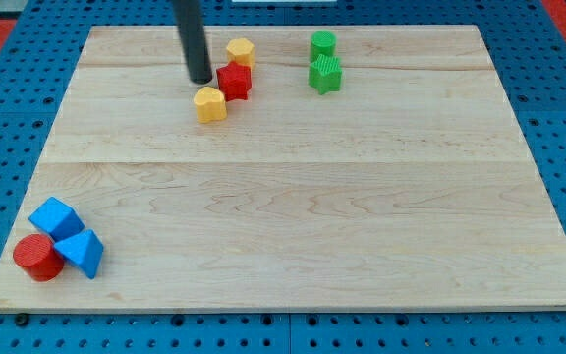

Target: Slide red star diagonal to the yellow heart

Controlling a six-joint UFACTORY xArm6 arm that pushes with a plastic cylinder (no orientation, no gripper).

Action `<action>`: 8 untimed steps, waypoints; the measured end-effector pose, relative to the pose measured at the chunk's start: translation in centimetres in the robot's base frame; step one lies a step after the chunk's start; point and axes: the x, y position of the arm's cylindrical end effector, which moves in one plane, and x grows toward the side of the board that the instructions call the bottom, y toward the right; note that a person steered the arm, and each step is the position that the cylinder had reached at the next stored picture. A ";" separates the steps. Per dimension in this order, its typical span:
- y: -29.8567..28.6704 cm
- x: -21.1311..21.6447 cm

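Camera view, near to far. Bench (293,226) bottom left corner: red cylinder (36,258), blue cube (56,216) and blue wedge-like block (83,253) packed touching, well apart from the work area, probably parked as non-task pieces. Mid-bench bare.

Far side, left of centre: yellow heart (209,103), assumed to be the lower yellow block, with the red star (234,81) touching it at its upper right, so already roughly diagonal. Second yellow block (240,50) sits just above the star. Star is compact; no clear long axis or heading readable.

My tip (200,79) sits just left of the star, apparently placed for a rightward push. Tool is a plain rod; no jaws to spread or pinch.

Farther right: green cylinder (322,43) above green star-like block (325,74).
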 end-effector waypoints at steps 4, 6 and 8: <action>6.2 7.0; 9.6 11.4; 4.9 11.9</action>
